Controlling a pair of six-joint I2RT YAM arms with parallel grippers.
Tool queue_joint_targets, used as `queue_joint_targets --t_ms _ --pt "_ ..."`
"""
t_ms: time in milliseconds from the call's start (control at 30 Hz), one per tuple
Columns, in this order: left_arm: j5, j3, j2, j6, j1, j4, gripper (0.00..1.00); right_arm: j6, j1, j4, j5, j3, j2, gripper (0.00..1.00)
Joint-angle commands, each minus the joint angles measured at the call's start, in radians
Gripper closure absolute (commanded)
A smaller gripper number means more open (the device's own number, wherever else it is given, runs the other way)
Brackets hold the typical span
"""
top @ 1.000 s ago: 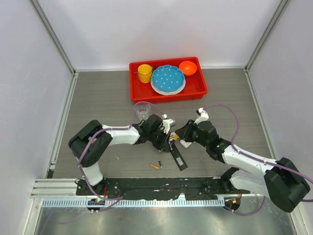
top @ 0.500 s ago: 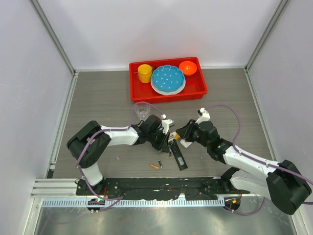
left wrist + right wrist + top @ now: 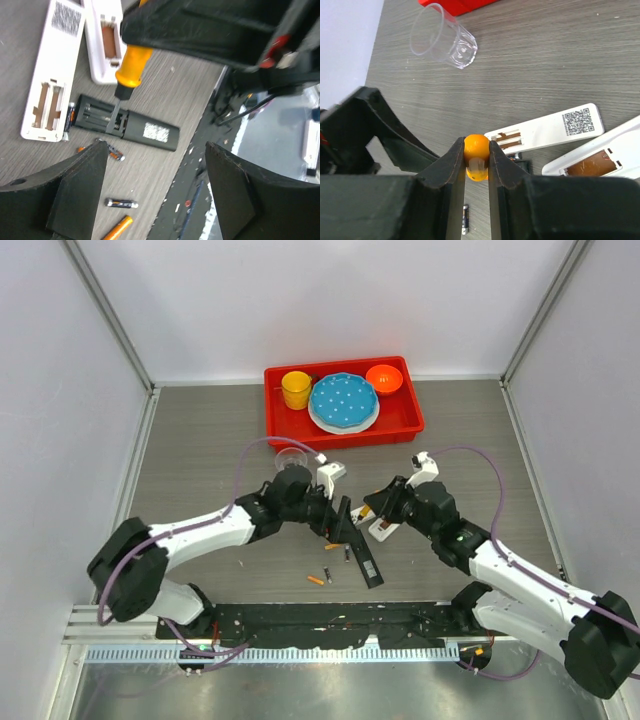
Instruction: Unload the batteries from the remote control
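Note:
The black remote control (image 3: 125, 125) lies back up with its battery bay open; in the top view it (image 3: 365, 565) sits between the two arms. My right gripper (image 3: 476, 145) is shut on the orange-handled screwdriver (image 3: 131, 70), whose tip is in the air. My left gripper (image 3: 155, 146) hovers open above the remote with nothing between its fingers. Loose batteries lie on the table: a dark one (image 3: 121, 203), an orange one (image 3: 117, 227), and one (image 3: 114, 152) by the left fingertip. Another battery (image 3: 70, 117) sits at the remote's end.
Two white remotes (image 3: 50, 75) (image 3: 105, 45) lie back up with bare bays beside the black one. A clear cup (image 3: 445, 42) stands upright behind. A red tray (image 3: 410, 420) at the back holds a yellow cup (image 3: 296, 390), blue plate (image 3: 343, 402) and orange bowl (image 3: 384, 378).
My left gripper went from shut to wide open, and its arm swung its elbow out to the left. A small orange battery now lies beside the black remote. The right gripper stays on the screwdriver.

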State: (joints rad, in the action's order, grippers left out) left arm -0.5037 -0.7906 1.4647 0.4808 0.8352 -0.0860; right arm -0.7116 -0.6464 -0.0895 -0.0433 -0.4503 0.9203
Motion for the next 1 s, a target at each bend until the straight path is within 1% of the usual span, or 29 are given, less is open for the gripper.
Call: queue_joint_targets --t_ms 0,33,67,100,133,167,200,267,300,400,433,500,567,600,667,700,767,867,967 --pt "0.126 -0.047 -0.169 0.087 -0.007 0.083 0.15 -0.009 -0.004 0.068 0.022 -0.073 -0.046 0.99" --pt "0.157 -0.047 -0.202 0.106 -0.005 0.119 0.09 -0.012 -0.004 0.077 0.029 -0.079 -0.050 0.99" --pt "0.192 -0.047 -0.231 0.110 -0.005 0.149 0.07 -0.014 -0.004 0.083 0.061 -0.090 -0.051 0.99" --pt "0.261 -0.048 -0.259 0.116 -0.005 0.217 0.01 -0.018 -0.004 0.114 0.068 -0.096 -0.051 0.99" --pt "0.310 -0.055 -0.320 0.117 -0.005 0.259 0.00 -0.020 -0.002 0.122 0.082 -0.099 -0.046 0.99" --pt "0.354 -0.062 -0.346 0.117 -0.007 0.306 0.00 -0.023 -0.006 0.125 0.088 -0.106 -0.043 0.99" --pt "0.440 -0.074 -0.377 0.119 -0.007 0.398 0.00 -0.031 -0.002 0.125 0.094 -0.110 -0.041 0.99" --pt "0.531 -0.093 -0.446 0.134 -0.005 0.497 0.00 -0.032 -0.002 0.123 0.109 -0.126 -0.017 0.99" --pt "0.627 -0.108 -0.466 0.142 -0.005 0.590 0.00 -0.029 -0.004 0.120 0.111 -0.137 -0.003 0.99" --pt "0.787 -0.118 -0.549 0.209 -0.005 0.751 0.00 -0.009 -0.004 0.119 0.132 -0.195 0.066 0.99" --pt "0.880 -0.113 -0.572 0.222 -0.005 0.778 0.01 0.004 -0.002 0.114 0.137 -0.211 0.084 0.99" --pt "0.960 -0.096 -0.641 0.275 -0.005 0.851 0.00 0.014 -0.004 0.096 0.160 -0.251 0.155 0.99" --pt "1.052 -0.084 -0.713 0.312 -0.007 0.888 0.00 0.023 -0.006 0.096 0.175 -0.286 0.205 0.99" --pt "1.083 -0.066 -0.734 0.352 -0.005 0.911 0.00 0.026 -0.006 0.053 0.193 -0.298 0.260 0.99" --pt "1.137 -0.046 -0.792 0.378 -0.005 0.922 0.00 0.032 -0.006 0.034 0.213 -0.336 0.313 0.99" --pt "1.143 -0.023 -0.806 0.383 -0.005 0.917 0.00 0.032 -0.006 0.027 0.238 -0.349 0.369 0.99" --pt "1.159 -0.009 -0.826 0.400 -0.005 0.925 0.00 0.037 -0.007 0.010 0.252 -0.384 0.420 0.99" --pt "1.154 0.007 -0.830 0.412 -0.005 0.931 0.00 0.055 -0.010 -0.019 0.266 -0.416 0.506 0.98" --pt "1.146 0.014 -0.802 0.420 -0.005 0.924 0.00 0.092 -0.022 -0.030 0.247 -0.449 0.586 0.98"
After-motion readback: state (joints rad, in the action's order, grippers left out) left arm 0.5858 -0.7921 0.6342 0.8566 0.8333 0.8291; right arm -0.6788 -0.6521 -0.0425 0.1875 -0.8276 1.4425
